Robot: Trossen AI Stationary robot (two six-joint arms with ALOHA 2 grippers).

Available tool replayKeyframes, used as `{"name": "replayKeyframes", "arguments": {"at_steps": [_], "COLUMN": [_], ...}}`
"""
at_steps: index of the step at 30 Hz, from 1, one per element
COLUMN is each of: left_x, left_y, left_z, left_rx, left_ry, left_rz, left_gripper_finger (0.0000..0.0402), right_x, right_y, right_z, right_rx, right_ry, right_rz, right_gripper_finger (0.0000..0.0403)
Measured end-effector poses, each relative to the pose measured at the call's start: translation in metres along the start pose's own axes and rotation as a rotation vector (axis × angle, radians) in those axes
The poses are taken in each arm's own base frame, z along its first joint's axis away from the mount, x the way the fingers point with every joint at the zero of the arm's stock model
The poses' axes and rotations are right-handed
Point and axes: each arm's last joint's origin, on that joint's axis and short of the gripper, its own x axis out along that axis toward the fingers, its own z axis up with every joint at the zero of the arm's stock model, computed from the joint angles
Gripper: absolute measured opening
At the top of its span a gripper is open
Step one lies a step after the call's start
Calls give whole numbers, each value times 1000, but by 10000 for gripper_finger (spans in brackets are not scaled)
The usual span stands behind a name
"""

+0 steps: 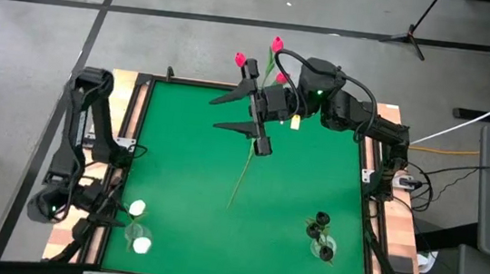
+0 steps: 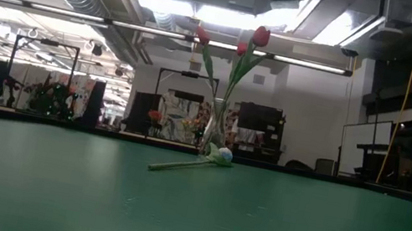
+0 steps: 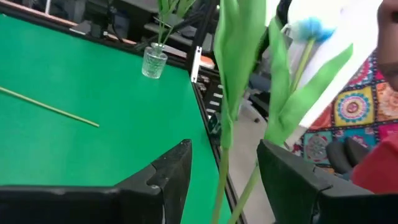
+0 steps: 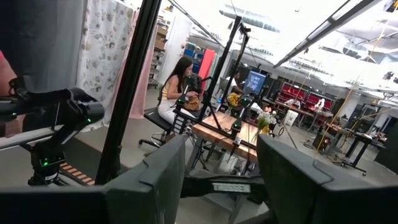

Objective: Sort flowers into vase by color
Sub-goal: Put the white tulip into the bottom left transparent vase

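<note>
Right gripper (image 1: 251, 101) at the far edge, fingers part open, holding nothing, beside the pink-red tulips (image 1: 278, 44). One loose tulip (image 1: 246, 166) lies mid-mat. White tulips (image 1: 137, 208) near left, black tulips (image 1: 322, 222) near right. Left gripper (image 3: 221, 171) near left, fingers part open around green stems (image 3: 233, 87). Mat centre (image 1: 178, 166) open.

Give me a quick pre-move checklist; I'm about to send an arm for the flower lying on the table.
1. Loose flower lies free on the table: ok.
2. Its colour known: ok, the head looks white in the low view.
3. Right claw open and empty: ok.
4. Right claw clear of the pink tulips: cannot tell.
5. Left claw clear of the white tulips: not ok, stems pass between its open fingers.
</note>
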Motion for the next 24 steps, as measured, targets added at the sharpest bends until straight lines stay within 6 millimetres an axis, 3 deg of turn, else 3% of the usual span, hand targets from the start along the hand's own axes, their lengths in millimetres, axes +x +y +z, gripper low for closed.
{"name": "replayKeyframes", "arguments": {"at_steps": [5,11,15,19,22,24], "left_x": [-6,-11,-10,-5,-2,2], "left_y": [14,30,36,33,32,32], "left_z": [25,55,66,72,77,80], "left_rx": [-81,-232,-298,-320,-344,-367], "left_ry": [8,-95,-192,-236,-270,-292], "left_rz": [-23,11,85,133,169,196], "left_gripper_finger": [180,180,180,180,180,180], "right_x": [-1,-11,-23,-34,-35,-30], "right_y": [3,8,11,22,35,41], "right_z": [-12,-43,-59,-80,-110,-133], "right_rx": [47,138,276,418,522,616], "right_ry": [120,509,763,974,1072,1081], "right_rz": [9,-140,-372,-730,-883,-883], "right_gripper_finger": [200,200,200,200,200,200]}}
